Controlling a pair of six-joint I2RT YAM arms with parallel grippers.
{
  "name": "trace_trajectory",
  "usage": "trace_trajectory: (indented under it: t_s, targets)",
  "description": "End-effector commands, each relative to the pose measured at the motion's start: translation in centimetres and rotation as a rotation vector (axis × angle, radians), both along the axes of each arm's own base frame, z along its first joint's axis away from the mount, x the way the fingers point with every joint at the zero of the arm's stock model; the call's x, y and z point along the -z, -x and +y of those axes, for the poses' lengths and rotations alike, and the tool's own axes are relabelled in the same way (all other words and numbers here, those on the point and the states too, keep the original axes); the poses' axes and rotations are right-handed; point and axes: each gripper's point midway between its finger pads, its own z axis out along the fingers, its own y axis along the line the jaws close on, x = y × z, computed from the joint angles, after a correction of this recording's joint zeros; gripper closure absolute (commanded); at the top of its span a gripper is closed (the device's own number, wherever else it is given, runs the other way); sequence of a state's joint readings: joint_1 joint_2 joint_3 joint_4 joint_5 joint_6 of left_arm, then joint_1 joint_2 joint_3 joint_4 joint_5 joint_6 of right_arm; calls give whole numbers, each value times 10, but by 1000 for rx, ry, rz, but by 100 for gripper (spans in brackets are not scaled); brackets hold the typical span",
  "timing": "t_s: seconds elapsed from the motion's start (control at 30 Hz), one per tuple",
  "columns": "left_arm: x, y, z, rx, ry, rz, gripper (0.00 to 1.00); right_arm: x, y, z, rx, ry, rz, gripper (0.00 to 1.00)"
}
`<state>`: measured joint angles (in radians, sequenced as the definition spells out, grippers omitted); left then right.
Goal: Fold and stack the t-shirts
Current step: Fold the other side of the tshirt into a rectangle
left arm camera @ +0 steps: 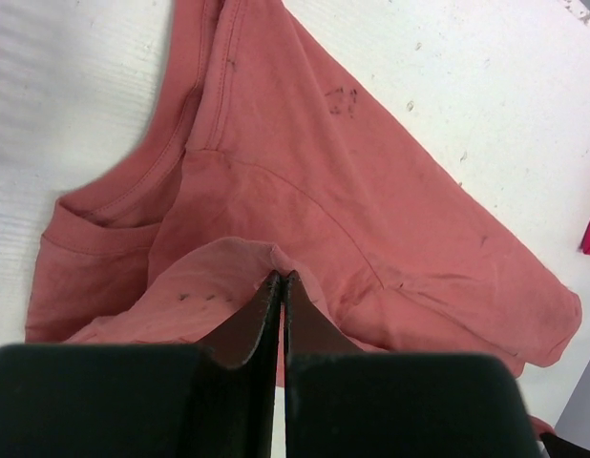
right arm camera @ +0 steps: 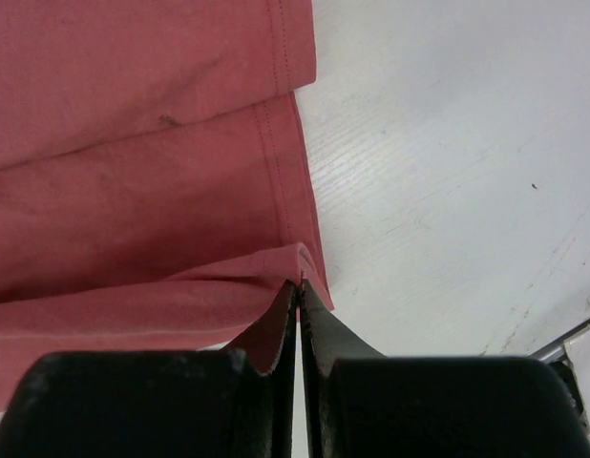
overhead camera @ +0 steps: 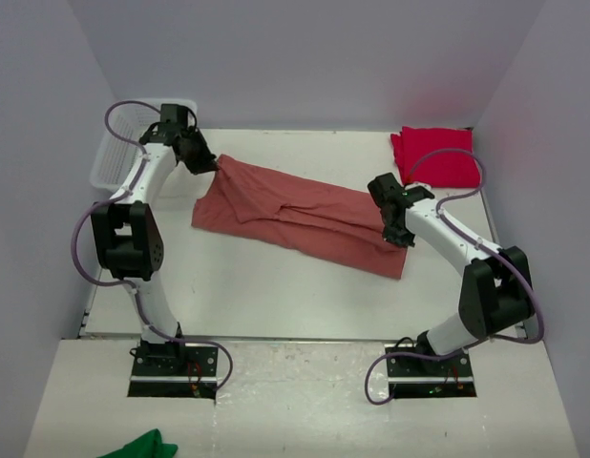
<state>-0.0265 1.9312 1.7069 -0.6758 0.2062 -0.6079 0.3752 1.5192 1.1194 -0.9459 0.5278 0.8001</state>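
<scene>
The large dusty salmon-red t-shirt lies stretched across the middle of the table, folded lengthwise. My left gripper is shut on its far-left end near the collar, a fabric fold pinched between the jaws. My right gripper is shut on its hem edge at the right end. The shirt also fills the left wrist view and the right wrist view. The brighter crimson t-shirt lies folded at the far right corner, apart from both grippers.
A white wire basket stands at the far left behind my left arm. A small green cloth lies off the table at the near left. White walls enclose the table on three sides.
</scene>
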Motion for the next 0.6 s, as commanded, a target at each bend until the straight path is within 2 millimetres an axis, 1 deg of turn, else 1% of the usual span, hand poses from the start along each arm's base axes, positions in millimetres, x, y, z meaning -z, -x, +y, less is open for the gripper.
trace_trajectory:
  t_s: [0.0,0.23,0.37,0.4,0.47,0.5,0.57]
  targets:
    - [-17,-16,-11,43,13,-64,100,-7,-15,3,-15,-3,-26,100]
    - [-10,-27,-21,60,21,-61,100,3,-24,1,-15,-5,-4,100]
    - [-2,-32,-22,62,21,-48,100,4,-31,-2,-8,4,-3,100]
    - [-4,-35,-22,60,21,-53,100,7,-32,-2,-7,5,4,100]
    - [1,-37,-22,59,19,-41,100,7,-34,-4,-5,8,4,100]
    - [-1,-39,-23,61,21,-47,100,8,-34,-5,-3,9,6,100]
    - [2,-40,-23,61,22,-39,100,9,-36,-5,-8,6,6,100]
